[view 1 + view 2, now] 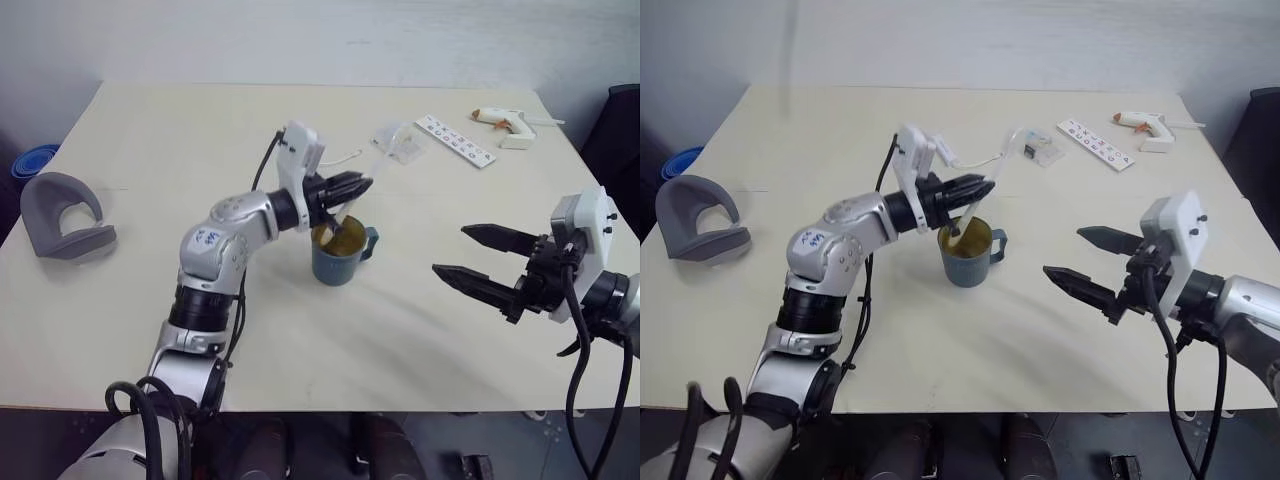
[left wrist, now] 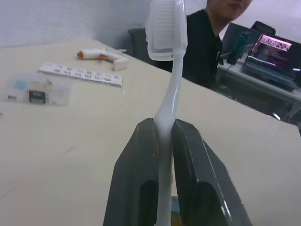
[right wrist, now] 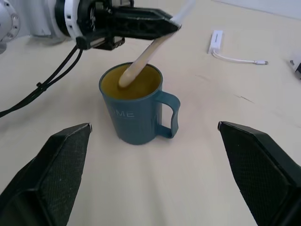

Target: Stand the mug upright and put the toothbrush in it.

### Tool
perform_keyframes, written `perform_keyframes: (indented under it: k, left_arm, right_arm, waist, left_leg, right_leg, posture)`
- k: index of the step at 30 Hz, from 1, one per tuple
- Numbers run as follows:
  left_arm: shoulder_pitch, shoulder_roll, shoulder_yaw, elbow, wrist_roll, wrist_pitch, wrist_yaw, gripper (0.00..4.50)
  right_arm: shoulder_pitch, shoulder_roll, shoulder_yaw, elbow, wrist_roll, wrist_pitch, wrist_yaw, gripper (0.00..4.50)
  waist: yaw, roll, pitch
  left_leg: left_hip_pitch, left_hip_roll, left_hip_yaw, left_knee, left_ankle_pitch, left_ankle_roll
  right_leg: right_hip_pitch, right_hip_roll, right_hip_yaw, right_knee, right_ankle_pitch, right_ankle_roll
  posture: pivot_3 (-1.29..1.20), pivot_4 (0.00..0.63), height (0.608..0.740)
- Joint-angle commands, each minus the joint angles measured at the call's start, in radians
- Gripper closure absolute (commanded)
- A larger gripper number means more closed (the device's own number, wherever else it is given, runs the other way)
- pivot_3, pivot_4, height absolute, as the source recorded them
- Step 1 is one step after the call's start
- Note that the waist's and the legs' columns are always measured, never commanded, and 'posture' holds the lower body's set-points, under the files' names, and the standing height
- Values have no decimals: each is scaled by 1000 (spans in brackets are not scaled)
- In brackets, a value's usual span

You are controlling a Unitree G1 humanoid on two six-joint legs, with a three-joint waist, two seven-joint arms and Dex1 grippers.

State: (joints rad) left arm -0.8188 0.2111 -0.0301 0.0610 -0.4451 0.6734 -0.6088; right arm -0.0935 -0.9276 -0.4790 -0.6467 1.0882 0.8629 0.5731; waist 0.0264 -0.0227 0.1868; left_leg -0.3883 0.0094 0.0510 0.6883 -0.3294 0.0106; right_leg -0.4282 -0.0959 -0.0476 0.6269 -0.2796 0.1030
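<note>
Head views: one mug [image 1: 340,252], upright mid-table; one toothbrush [image 3: 149,51] slanting, handle end inside it. Left gripper [image 1: 362,184] pinches the toothbrush above the rim. Right gripper [image 1: 448,252], fingers spread, sits to the mug's right.
Left wrist view: bristle head [image 2: 165,29], a seated person [image 2: 202,42].
Right wrist view: white adapter [image 3: 215,41].

Both head views look forward and down over the table [image 1: 140,130], the mug [image 1: 338,255] near centre. The right wrist view faces the mug closely from its handle side; the left wrist view, right above the mug, looks level past the toothbrush [image 2: 169,89] toward a seated person [image 2: 202,42].
</note>
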Motion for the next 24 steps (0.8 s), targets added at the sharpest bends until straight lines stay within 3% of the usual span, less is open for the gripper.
perform_keyframes:
  k: [1,8,11,15,17,21,24]
  left_arm:
    - [8,-13,32,-84,-62,-9,-27,3085]
    - [54,15,91,-187,-188,64,-66,893]
    - [68,150,136,-252,-239,115,-140,28]
    - [138,473,217,-272,-246,115,-342,28]
    - [175,579,233,-262,-239,95,-407,28]
    - [414,876,266,-265,-103,-76,-634,28]
    - [541,957,284,-275,-29,-194,-671,28]
  right_arm:
    - [-4,7,-25,-28,19,-24,-10,0]
    - [-32,-14,-1,5,17,-20,17,0]
    - [-39,-36,10,34,1,-17,62,0]
    - [-33,-96,26,87,-52,-24,160,0]
    - [-21,-118,33,104,-84,-37,210,0]
    - [17,-185,94,155,-254,-151,356,0]
    - [-16,-184,138,200,-298,-193,401,0]
  waist:
    - [0,0,0]
    - [0,0,0]
    - [-5,0,0]
    - [-22,1,0]
    - [-26,1,0]
    - [-24,1,0]
    - [-17,1,0]
  left_leg:
    - [0,0,0,0,0,0]
    - [0,0,0,0,0,0]
    - [0,0,0,0,0,0]
    - [2,2,1,-2,0,0]
    - [3,2,1,-4,0,0]
    - [3,1,1,-4,-1,1]
    - [2,1,1,-5,-1,2]
  right_leg:
    - [0,0,0,0,0,0]
    - [1,0,0,0,0,0]
    - [0,0,0,0,0,0]
    - [0,2,1,0,-1,-1]
    - [0,2,1,0,-1,-3]
    - [0,1,1,-2,-1,-2]
    - [1,0,0,-5,-1,-3]
  posture:
    - [0,150,740]
    - [0,150,740]
    - [0,150,740]
    - [0,150,740]
    - [0,150,740]
    - [0,150,740]
    - [0,150,740]
